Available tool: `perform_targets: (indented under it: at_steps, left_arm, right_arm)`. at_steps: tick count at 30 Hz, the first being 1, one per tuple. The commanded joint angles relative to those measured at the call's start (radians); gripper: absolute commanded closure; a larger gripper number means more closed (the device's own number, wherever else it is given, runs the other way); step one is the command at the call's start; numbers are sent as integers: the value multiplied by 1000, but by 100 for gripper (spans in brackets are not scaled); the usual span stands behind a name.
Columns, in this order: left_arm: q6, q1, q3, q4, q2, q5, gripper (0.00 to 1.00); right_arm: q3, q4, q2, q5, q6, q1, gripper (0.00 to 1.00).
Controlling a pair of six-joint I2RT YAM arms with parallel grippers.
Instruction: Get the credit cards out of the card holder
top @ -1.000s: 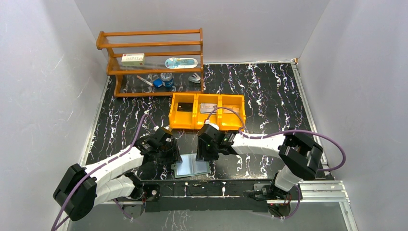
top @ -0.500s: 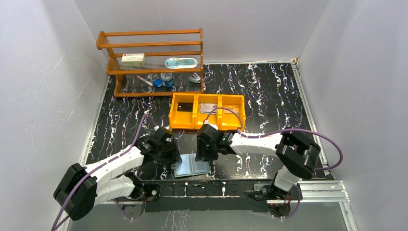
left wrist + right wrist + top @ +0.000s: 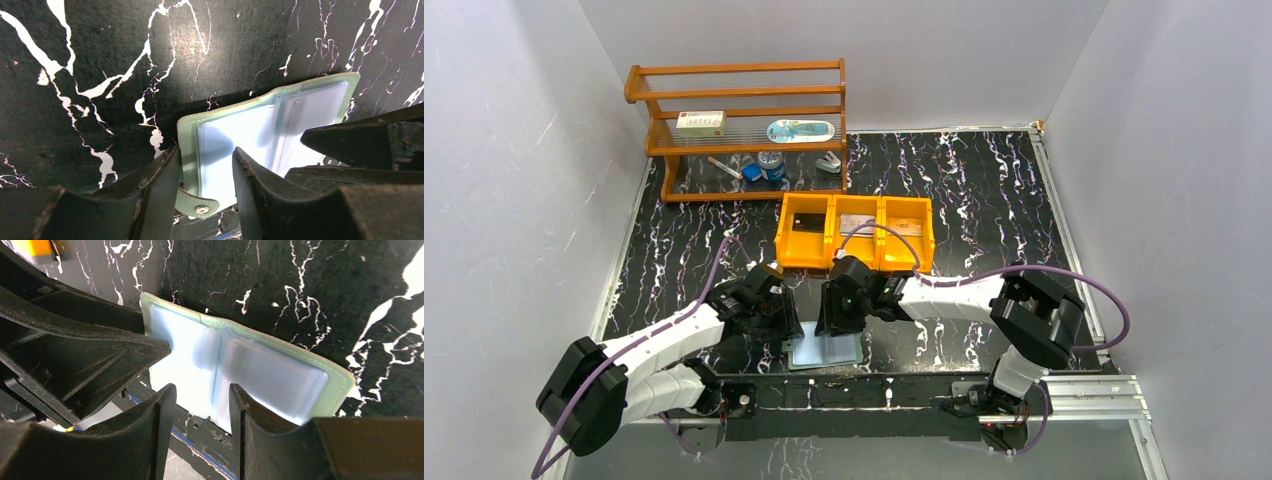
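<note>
We see the card holder (image 3: 824, 352) spread open and flat at the near edge of the table (image 3: 984, 180), left gripper (image 3: 205, 150) with jaws apart straddling its left border, right gripper (image 3: 202, 387) parted over its centre fold, farther back the orange tray (image 3: 856, 256) with a black card (image 3: 807, 224) and a silver-grey card (image 3: 857, 223)

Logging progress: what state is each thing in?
card holder: spread open, lying flat, pockets look empty
left end effector: open, above the holder
right end effector: open, above the holder
orange tray: black card left bin, grey card middle bin
</note>
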Motion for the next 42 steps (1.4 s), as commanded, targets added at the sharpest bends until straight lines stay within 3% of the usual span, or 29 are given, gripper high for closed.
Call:
perform_targets:
  at_steps: [1,13,28,42]
  left_arm:
    - [6,-7,-19,-25,3,14,59]
    - [10,-8,-17,-26,0,11,59]
    - [15,-8,-11,-26,2,13,59]
    - [20,-8,-4,-26,9,15,59]
  right_arm:
    - [27,81,18,-51,12,7,49]
    - [94,-247,-59,184,-31,8,46]
    - [77,-233,17,158,-24,17,47]
    - [205,-410,80,317,-47,66,43]
